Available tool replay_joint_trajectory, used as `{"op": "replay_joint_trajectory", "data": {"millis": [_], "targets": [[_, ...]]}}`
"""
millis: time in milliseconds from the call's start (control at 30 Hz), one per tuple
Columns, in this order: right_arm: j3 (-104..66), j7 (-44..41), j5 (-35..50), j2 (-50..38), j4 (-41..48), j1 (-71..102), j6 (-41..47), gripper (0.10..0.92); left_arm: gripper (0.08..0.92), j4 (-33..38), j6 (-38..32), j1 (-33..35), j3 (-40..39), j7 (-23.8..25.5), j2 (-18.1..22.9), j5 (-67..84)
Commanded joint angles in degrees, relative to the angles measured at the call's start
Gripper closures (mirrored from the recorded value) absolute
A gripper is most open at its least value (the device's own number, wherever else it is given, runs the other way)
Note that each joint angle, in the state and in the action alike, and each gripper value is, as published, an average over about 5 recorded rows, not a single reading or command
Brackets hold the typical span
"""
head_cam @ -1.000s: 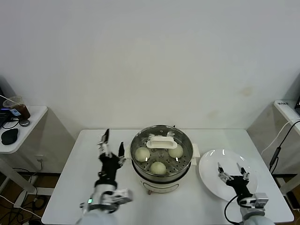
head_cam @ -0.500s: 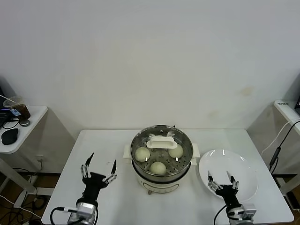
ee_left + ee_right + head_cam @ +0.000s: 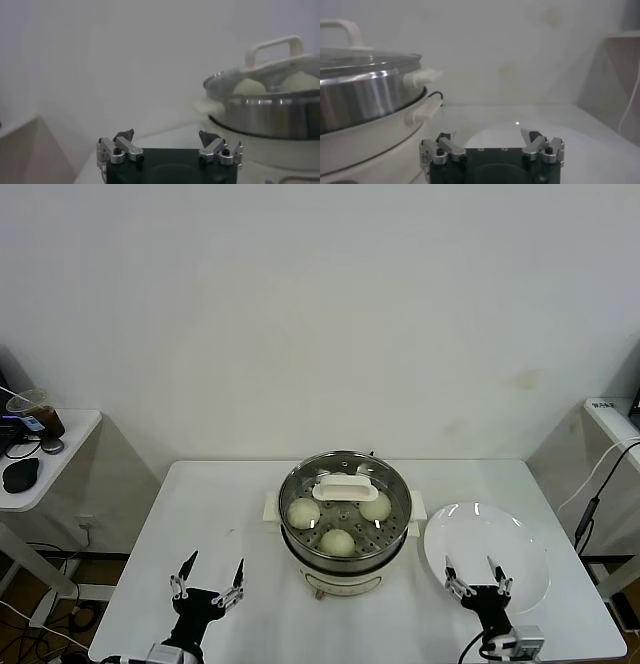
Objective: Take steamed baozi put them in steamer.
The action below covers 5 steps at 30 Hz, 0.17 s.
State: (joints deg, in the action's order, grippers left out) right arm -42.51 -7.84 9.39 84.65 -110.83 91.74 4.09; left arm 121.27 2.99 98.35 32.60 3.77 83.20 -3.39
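Observation:
The steamer stands mid-table with its glass lid on. Three steamed baozi show through the glass, one at the left, one at the right and one at the front. My left gripper hangs open and empty near the table's front edge, left of the steamer. My right gripper is open and empty over the near rim of the white plate. The left wrist view has the left gripper, the steamer and a baozi under the lid. In the right wrist view the right gripper sits beside the steamer.
The white plate at the right of the steamer holds nothing. A side table with a cup and a mouse stands off to the left. At the right is a cabinet with a hanging cable.
Both arms have drawn back and down towards the table's front edge. The left gripper has left the steamer's side. Both stay open and empty; the steamer and baozi have not moved.

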Motion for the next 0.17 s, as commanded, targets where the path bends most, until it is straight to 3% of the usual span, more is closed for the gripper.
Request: {"op": "replay_joint_trajectory", "data": {"millis": [33,167], "targets": [[-1.1,0.2,-2.3,1.2,-0.8,0.6,1.6,0.203,0.177,-0.8,-0.5,1.4,1.2,0.4,0.2,4.2],[-1.6,0.2,-2.4,1.0,-1.0,0.7,2.0,0.203,0.177,-0.8,-0.6,1.3,1.3,0.4,0.1,4.1]]}}
